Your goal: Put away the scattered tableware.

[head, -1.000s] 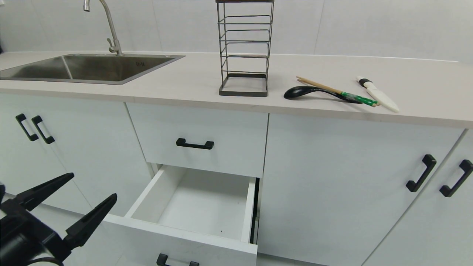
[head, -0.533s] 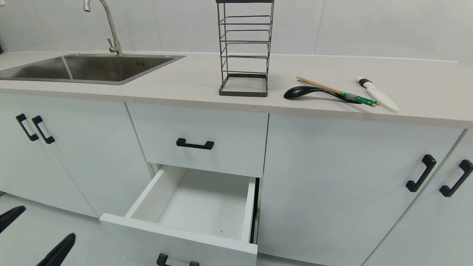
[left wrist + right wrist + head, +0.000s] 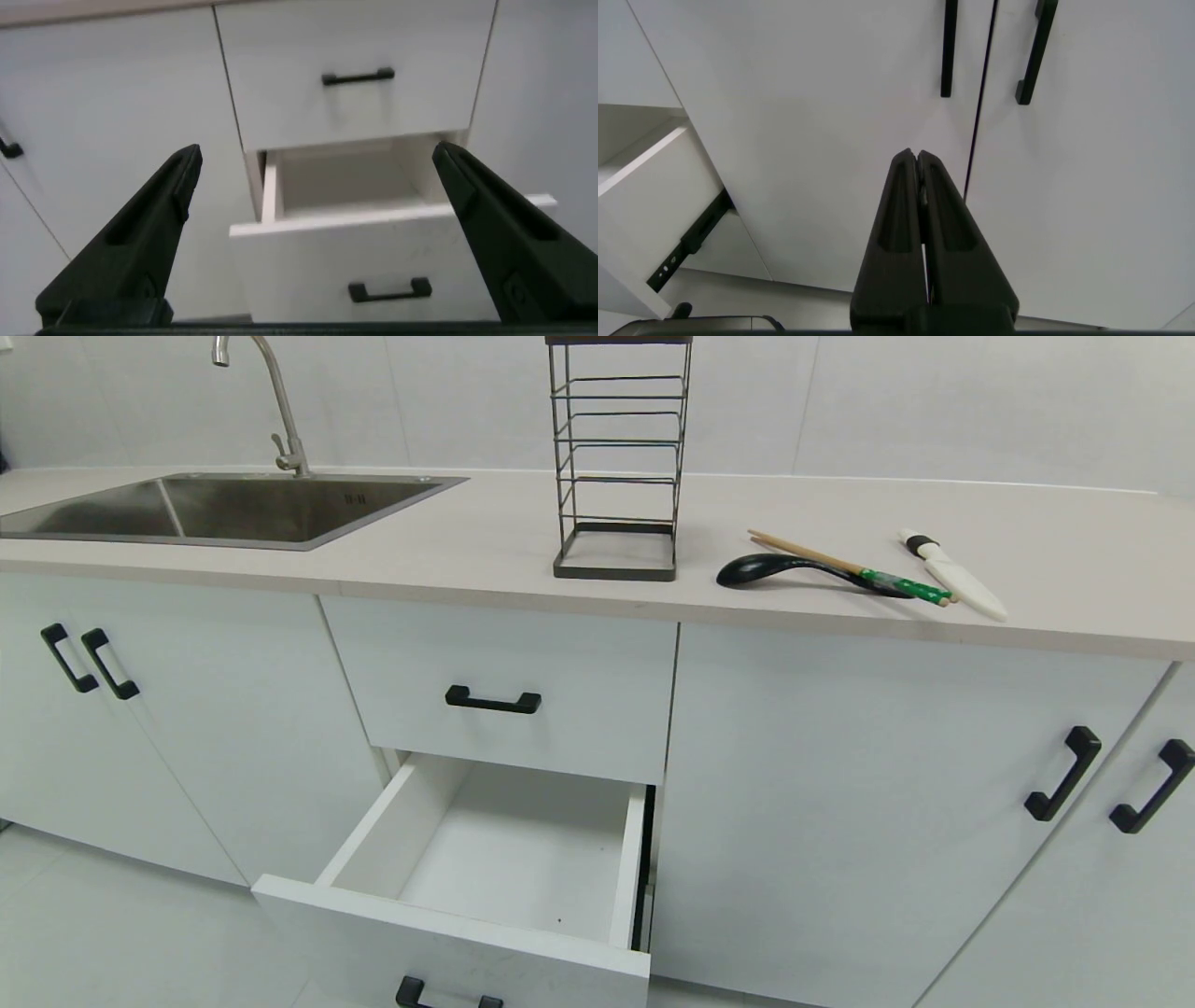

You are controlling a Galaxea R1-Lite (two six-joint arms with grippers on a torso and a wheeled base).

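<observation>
The left gripper [image 3: 318, 151] has backed off! A second ago it stood by the left corner of the lower drawer [image 3: 439, 933], and half a second ago it was backing away. Now it hangs low and back, fingers spread wide and empty, looking straight at that drawer. The drawer stands pulled out with its white floor bare, and the upper drawer [image 3: 495, 663] above it is shut. So the opening looks done and the storage is ready.

Nothing has gone in yet, though. Up on the countertop [image 3: 420, 560] the tableware lies just where it lay. The black ladle [image 3: 775, 567] is just right of the wire rack [image 3: 616, 457], the chopsticks [image 3: 840, 563] cross over its handle, and the white knife [image 3: 957, 577] is just beside their green ends.

The right gripper [image 3: 918, 157] waits low in front of the cabinet doors [image 3: 831, 140], fingers pressed together, holding nothing. The right arm looks nearer the pieces, so a pick from that cluster seems the likely next job. The overlapping ladle and chopsticks may drag each other.
</observation>
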